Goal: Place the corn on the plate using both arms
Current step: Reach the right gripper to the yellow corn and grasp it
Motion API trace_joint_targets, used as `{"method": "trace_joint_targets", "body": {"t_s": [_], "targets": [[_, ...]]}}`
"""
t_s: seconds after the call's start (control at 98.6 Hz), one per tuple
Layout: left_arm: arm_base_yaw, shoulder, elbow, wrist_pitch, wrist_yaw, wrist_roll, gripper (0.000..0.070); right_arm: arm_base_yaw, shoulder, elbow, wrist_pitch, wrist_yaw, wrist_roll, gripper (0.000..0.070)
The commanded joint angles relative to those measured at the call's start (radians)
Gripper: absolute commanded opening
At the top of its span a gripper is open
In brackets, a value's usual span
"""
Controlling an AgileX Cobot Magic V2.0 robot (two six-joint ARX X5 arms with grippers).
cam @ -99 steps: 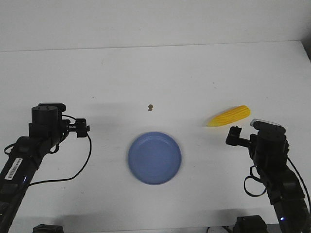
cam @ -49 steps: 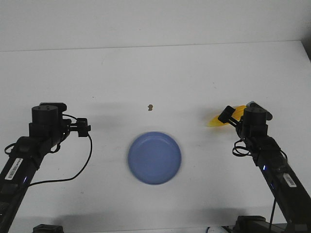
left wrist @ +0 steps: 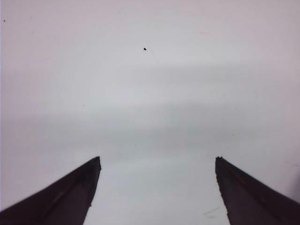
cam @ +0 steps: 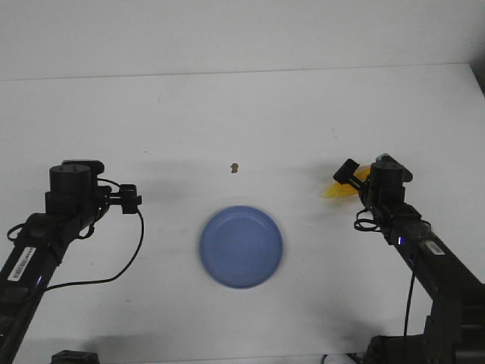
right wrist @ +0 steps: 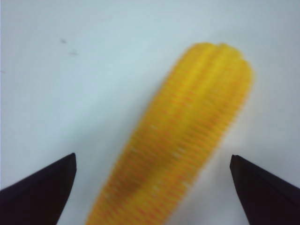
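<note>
The blue plate (cam: 241, 246) lies on the white table near the front middle. The yellow corn (cam: 334, 189) lies to its right and a little farther back, mostly hidden behind my right arm. In the right wrist view the corn (right wrist: 180, 145) lies on the table between the wide-open jaws of my right gripper (right wrist: 153, 161), with a gap on each side. My right gripper's own fingers do not show in the front view. My left gripper (left wrist: 157, 159) is open over bare table, its arm at the left of the plate, fingers hidden there in the front view.
A small brown speck (cam: 235, 167) lies on the table behind the plate. A black cable (cam: 129, 258) loops from the left arm onto the table. The table's far edge (cam: 242, 73) meets a pale wall.
My right arm has swung forward and left over the corn, now covering most of it in the front view. The left arm, plate and corn have not moved.
</note>
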Motion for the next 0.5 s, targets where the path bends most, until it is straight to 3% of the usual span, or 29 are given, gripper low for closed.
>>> {"method": "trace_joint_targets", "body": {"t_s": [0.0, 0.264, 0.395, 0.436, 0.487], "targets": [[-0.003, 0.011, 0.008, 0.008, 0.002, 0.008, 0.0509, -0.001, 0.037, 0.015, 0.027, -0.012, 0.012, 0.0700], [-0.003, 0.011, 0.008, 0.008, 0.002, 0.008, 0.0509, -0.002, 0.084, 0.015, 0.031, -0.012, 0.026, 0.0700], [-0.003, 0.011, 0.008, 0.008, 0.002, 0.008, 0.0509, -0.002, 0.084, 0.015, 0.034, -0.031, 0.023, 0.0274], [-0.003, 0.011, 0.008, 0.008, 0.002, 0.008, 0.0509, -0.002, 0.084, 0.015, 0.034, -0.039, 0.022, 0.0203], [-0.003, 0.011, 0.008, 0.008, 0.002, 0.008, 0.0509, -0.003, 0.084, 0.015, 0.034, -0.047, 0.023, 0.0176]]}}
